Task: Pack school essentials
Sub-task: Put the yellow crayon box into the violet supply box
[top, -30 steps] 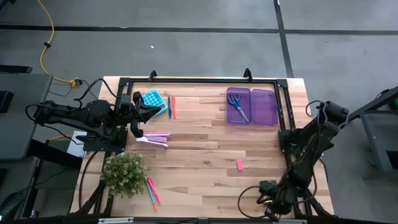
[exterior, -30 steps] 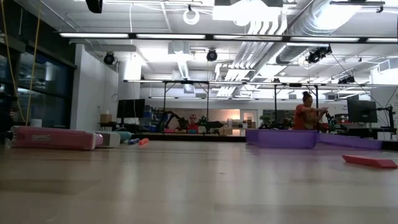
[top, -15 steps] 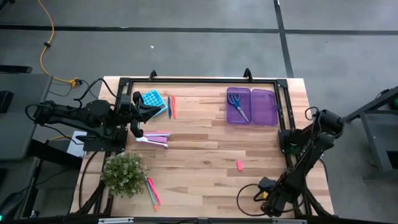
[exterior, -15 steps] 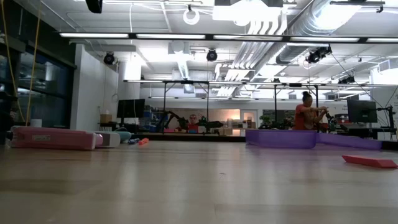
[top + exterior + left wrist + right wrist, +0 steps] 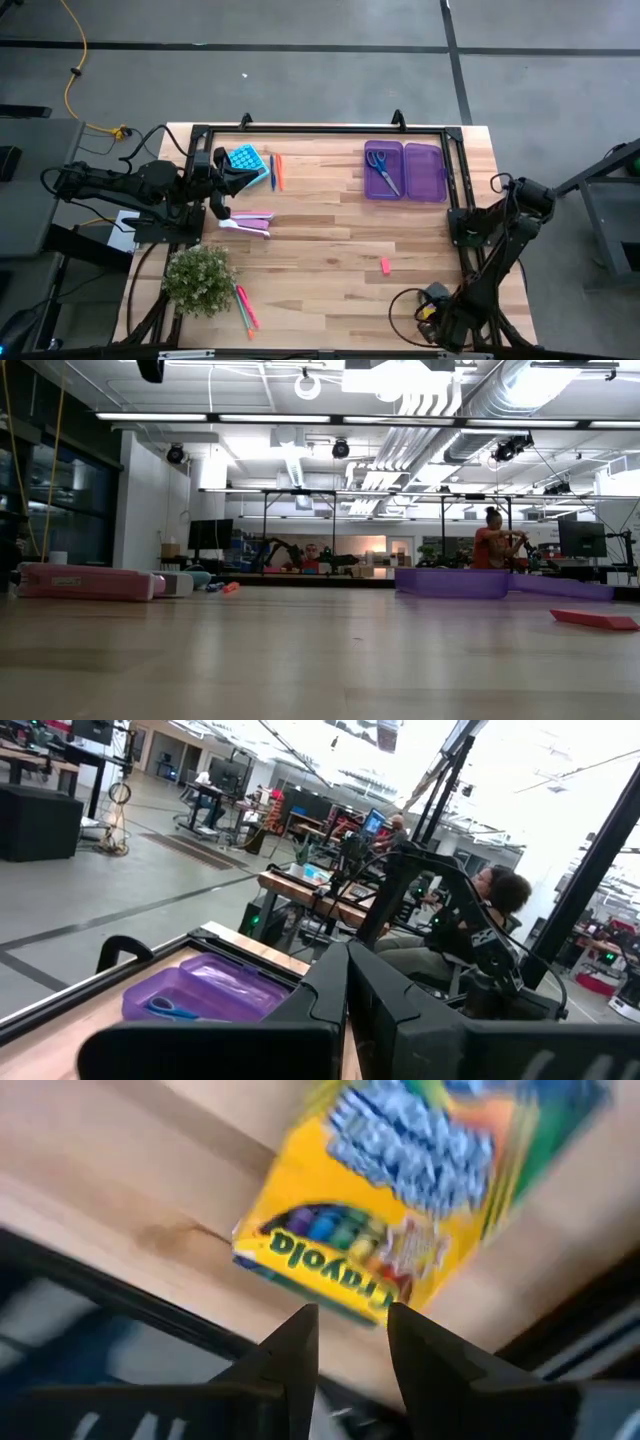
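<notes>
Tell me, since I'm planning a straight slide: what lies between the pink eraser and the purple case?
Only bare wood. In the high view, the table between the pink eraser and the purple case holds nothing; the scissors lie inside the case.

High view: straight down, whole table [image 5: 330, 225]. Low view: tabletop level, facing the room. Both share the purple case [image 5: 404, 171] [image 5: 455, 582], as does left wrist view [image 5: 200, 995]. Right wrist view: close on crayon box [image 5: 400, 1210].

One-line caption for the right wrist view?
Right gripper, fingers parted, hangs just short of a yellow crayon box lying on the wooden table.
</notes>
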`<state>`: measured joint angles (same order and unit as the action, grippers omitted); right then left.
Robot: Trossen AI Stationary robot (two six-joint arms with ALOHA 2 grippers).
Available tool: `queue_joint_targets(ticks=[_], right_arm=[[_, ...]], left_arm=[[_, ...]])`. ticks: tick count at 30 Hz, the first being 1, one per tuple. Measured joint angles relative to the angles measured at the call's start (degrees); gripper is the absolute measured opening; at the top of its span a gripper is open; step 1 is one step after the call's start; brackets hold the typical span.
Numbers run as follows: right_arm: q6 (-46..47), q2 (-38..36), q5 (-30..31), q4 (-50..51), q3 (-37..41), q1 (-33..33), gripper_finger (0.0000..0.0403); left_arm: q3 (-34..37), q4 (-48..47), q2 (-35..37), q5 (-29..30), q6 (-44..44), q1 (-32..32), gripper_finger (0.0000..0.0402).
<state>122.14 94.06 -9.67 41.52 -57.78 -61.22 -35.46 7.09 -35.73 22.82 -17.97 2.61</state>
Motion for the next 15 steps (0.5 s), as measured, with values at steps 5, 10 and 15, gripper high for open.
queue_joint_targets(ticks=[5,10,15], right_arm=[[9.19,0.00,1.43,-9.02,0.00,-0.76,0.0114],[10.27,0.00,2.42,-8.14,0.81,0.12,0.0114],[10.93,0.00,-0.84,-8.28,2.43,1.66,0.0114]], left_arm=[[0.00,0.00,0.01,0.38,0.06,0.00,0.0000],[0.00,0.00,-0.01,0.43,0.10,0.00,0.0000],[0.00,0.00,0.01,0.57,0.10,0.00,0.0000]])
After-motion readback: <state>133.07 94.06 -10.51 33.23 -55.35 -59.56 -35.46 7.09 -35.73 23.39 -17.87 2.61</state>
